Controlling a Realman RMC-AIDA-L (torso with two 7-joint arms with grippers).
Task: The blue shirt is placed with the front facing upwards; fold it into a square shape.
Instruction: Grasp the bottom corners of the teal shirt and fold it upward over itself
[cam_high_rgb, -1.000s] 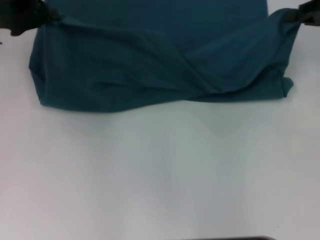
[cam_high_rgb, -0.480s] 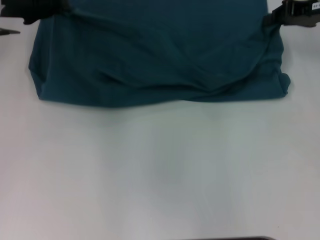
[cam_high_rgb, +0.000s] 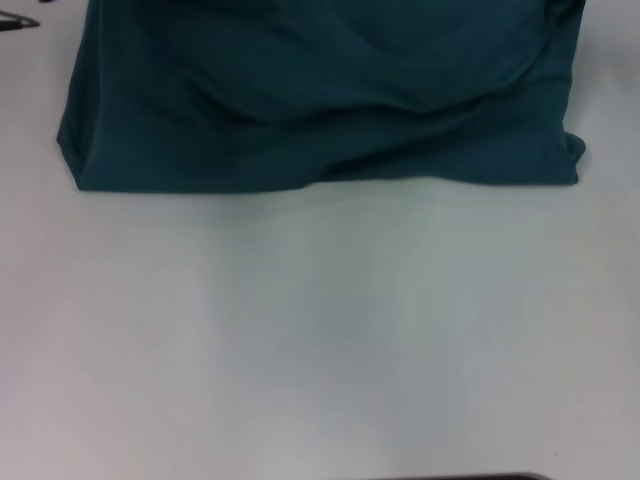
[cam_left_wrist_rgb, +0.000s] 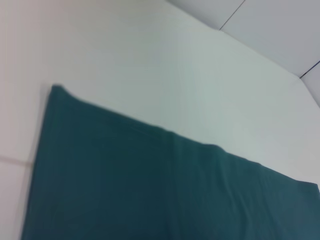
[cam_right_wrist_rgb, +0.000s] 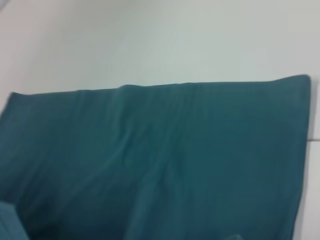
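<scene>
The white table (cam_high_rgb: 330, 340) is shown as a smooth, matte, unmarked surface filling most of the head view. The blue shirt (cam_high_rgb: 320, 95) is laid across the far part of it, reaching beyond the upper edge of that view, and is seen there as a wide, roughly rectangular mass of soft, dark teal-blue cotton. Its near edge is formed by a fold running almost straight across, with a rounded corner on the robot's left and a small bunched corner on the right. Broad, shallow creases are draped diagonally across the cloth, dipping toward the middle and rising toward the right side. No lettering or collar is visible on the exposed surface.

In the left wrist view, the blue shirt (cam_left_wrist_rgb: 150, 185) is presented as a flat, smooth panel with a straight hem and one sharp corner, lying directly on the table (cam_left_wrist_rgb: 150, 60). In the right wrist view, the blue shirt (cam_right_wrist_rgb: 160, 160) is shown with a straight edge, soft lengthwise ripples and a squared corner against the table (cam_right_wrist_rgb: 160, 40).

Neither the left gripper nor the right gripper is captured in any view, so arm pose and finger state cannot be told.
</scene>
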